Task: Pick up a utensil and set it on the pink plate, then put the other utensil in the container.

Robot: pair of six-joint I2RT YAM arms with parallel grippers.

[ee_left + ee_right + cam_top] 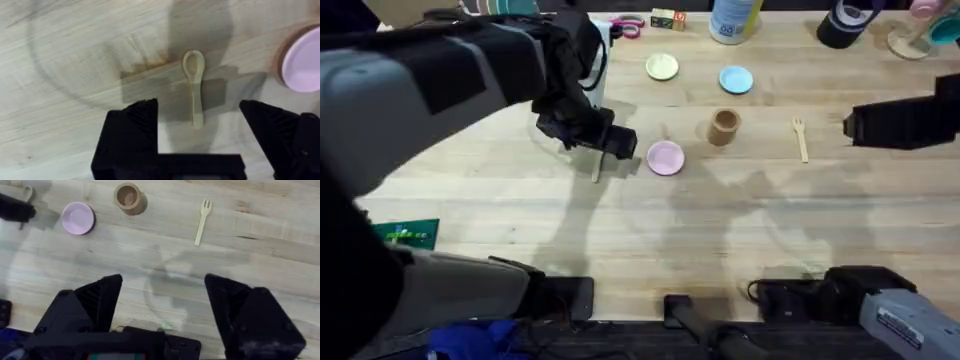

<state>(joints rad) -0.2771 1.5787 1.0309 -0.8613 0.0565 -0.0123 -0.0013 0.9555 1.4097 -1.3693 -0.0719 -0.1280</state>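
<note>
Wooden spoon point(194, 86) lies on the table point(620, 220) beside the pink plate point(666, 157), under the left gripper point(198, 125), jaws apart like the right gripper's point(162, 305).

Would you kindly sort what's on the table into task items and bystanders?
Task items: small pale wooden spoon; small round pink plate; small pale wooden fork; tan-brown cylindrical cup.

Bystanders: pale yellow plate; light blue plate; white-and-blue tub.

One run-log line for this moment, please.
left gripper: open over spoon | right gripper: open, idle | fork: on table | pink plate: empty
</note>
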